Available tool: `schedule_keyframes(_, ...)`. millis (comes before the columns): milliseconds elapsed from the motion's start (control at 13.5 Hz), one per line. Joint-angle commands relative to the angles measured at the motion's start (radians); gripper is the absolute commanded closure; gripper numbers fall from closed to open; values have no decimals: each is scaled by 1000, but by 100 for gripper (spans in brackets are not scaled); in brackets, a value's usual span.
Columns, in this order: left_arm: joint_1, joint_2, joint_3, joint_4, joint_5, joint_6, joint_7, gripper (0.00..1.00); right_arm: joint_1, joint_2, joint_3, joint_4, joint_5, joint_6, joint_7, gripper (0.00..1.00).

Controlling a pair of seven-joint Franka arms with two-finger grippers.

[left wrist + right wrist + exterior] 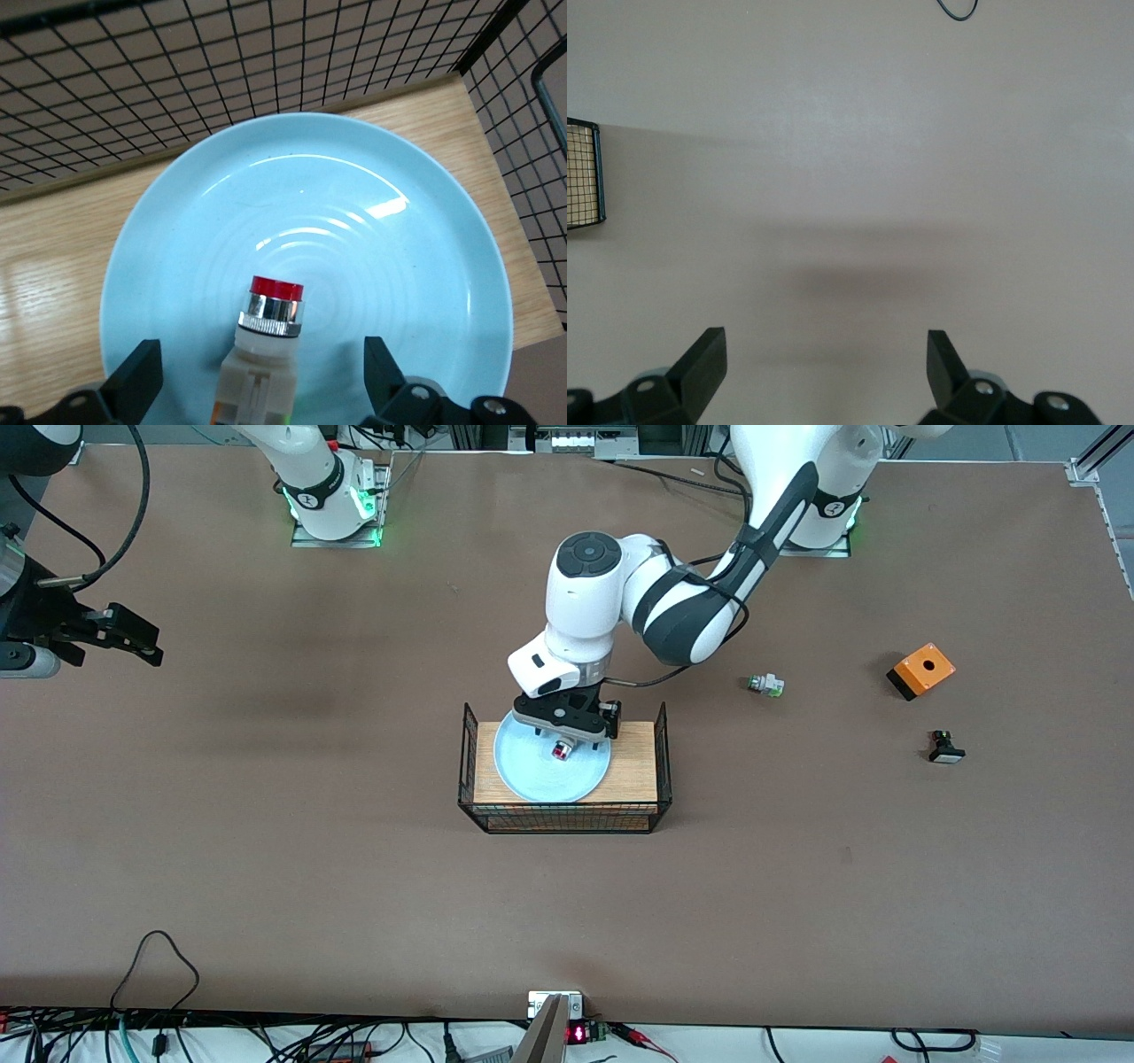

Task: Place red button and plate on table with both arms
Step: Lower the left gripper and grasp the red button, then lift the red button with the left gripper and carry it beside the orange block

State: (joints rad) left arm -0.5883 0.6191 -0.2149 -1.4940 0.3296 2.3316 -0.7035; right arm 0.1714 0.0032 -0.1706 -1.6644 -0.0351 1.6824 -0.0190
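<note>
We're hovering the left gripper over the plate, w/ the red button lying on it

We're seeing its fingers spread wide, one each side of the red button, not touching it; the button's red cap is pointing toward the plate's centre. The plate is sitting on the wooden board inside the black wire basket mid-tabletop. We're keeping the right gripper waiting over bare tabletop toward the right arm's end, fingers spread, nothing btwn them. A green-tipped part, orange box & black white-capped part are lying toward the left arm's end, well apart from the basket
</note>
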Motion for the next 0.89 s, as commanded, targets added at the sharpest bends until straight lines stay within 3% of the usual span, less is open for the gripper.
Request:
schedule_keyframes(0,-2,-9,0,-20,23,3,5,20,2,0,0,12,12,-6,8,0)
schedule_keyframes(148,-2,-16,-1,-20,22,-3,2,57,2,0,0,14,12,-4,8,0)
schedule_keyframes(296,-4,-31,-1,-15,22,-47,1,81,2,0,0,12,11,-4,8,0)
schedule_keyframes(815,5,-160,-9,32,-26,-239,1,86,2,1,0,17,11,-3,8,0)
